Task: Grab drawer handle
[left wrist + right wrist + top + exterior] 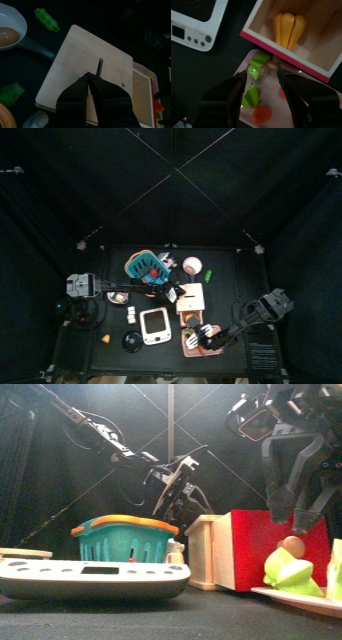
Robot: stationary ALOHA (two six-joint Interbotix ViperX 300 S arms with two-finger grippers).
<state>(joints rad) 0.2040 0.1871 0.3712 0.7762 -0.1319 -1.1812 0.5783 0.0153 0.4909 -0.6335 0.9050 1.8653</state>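
The drawer (238,549), a boxy unit with a tan wooden side and red face, stands upright on the table (160,619), its box open with a yellow piece inside.

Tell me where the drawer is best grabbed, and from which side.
By the top edge of the drawer's red front. Come down from above, one jaw either side of that edge. The right gripper sits right beside it.

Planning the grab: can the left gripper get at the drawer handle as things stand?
Probably yes: the left gripper hangs short of the top edge of the drawer's red front, nothing between; its jaws look shut and must open first.
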